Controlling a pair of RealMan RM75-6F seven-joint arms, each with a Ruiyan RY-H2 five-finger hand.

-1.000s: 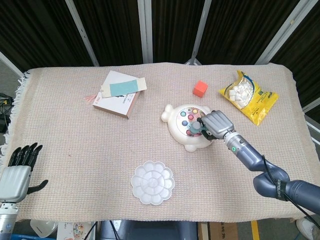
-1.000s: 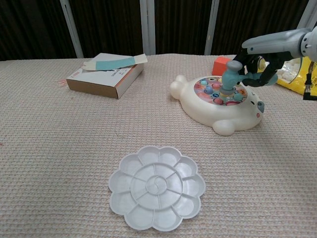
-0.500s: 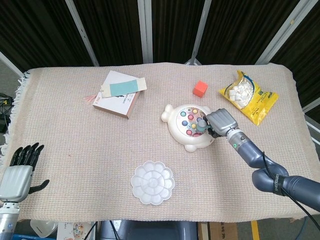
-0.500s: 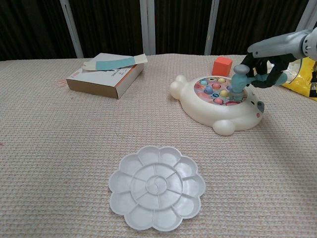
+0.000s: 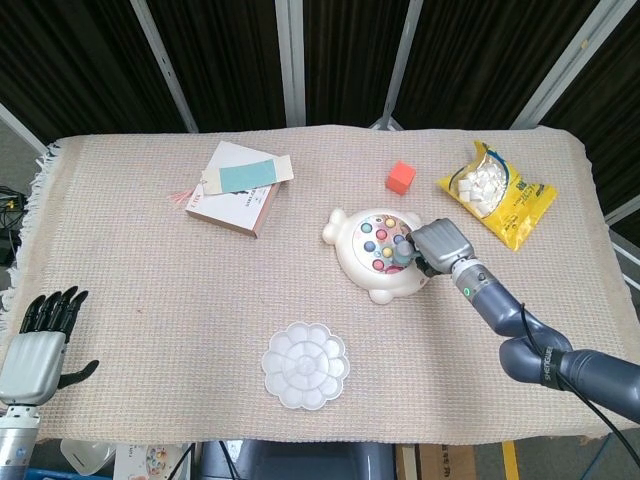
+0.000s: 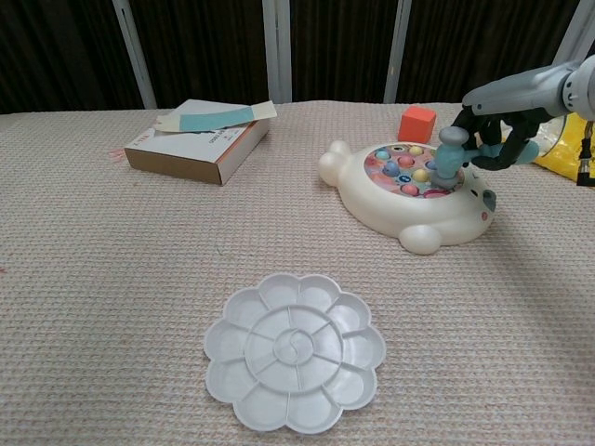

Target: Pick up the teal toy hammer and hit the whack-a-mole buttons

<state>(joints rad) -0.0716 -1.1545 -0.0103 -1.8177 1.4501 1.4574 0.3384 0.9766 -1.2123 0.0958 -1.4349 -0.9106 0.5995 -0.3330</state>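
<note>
The white whack-a-mole toy (image 5: 352,257) (image 6: 390,209) with coloured buttons sits right of the table's centre. My right hand (image 5: 442,246) (image 6: 507,104) grips the teal toy hammer (image 6: 450,156) (image 5: 402,252) by its handle. The hammer head points down onto the buttons at the toy's right side. My left hand (image 5: 38,340) hovers at the near left corner, fingers spread, holding nothing; it shows only in the head view.
A white flower-shaped palette (image 5: 306,365) (image 6: 295,350) lies near the front. A box with a teal card (image 5: 235,186) (image 6: 200,137) sits at the back left. A red cube (image 5: 400,177) (image 6: 417,122) and a yellow snack bag (image 5: 498,195) lie behind the toy.
My right hand shifted the hammer from the middle buttons to the toy's right side and brought its head down there. The left hand has stayed put.
</note>
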